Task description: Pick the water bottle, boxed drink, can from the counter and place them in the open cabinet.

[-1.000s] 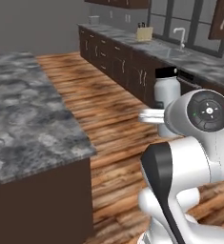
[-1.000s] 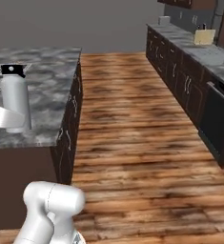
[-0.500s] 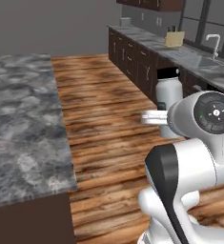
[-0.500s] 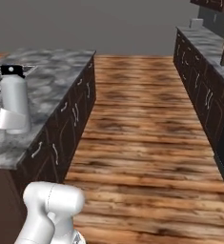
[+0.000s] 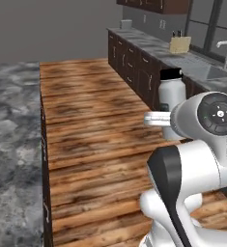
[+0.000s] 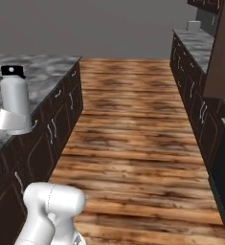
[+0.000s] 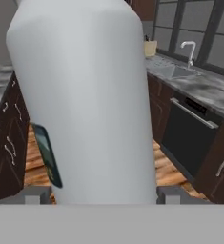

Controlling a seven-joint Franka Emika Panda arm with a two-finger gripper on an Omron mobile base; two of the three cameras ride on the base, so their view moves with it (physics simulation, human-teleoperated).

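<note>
Now my gripper (image 7: 99,193) clamps the upright water bottle (image 7: 85,95) (black cap up, no readable label) at mid-air, arm folded close.

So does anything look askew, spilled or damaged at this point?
Nothing stands out. The water bottle is roughly upright in the pincer, cap on, carried above the wooden floor; no spill visible.

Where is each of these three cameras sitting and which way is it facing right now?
Left base view: behind the arm to its left, facing down a wood-floored aisle; the white arm fills its lower right, carrying the water bottle.
Right base view: behind to the right, same aisle; arm base lower left, the bottle over the counter.
Hand view: on the hand, looking along the gripper, the bottle between its fingers.
All three share the bottle.
</note>
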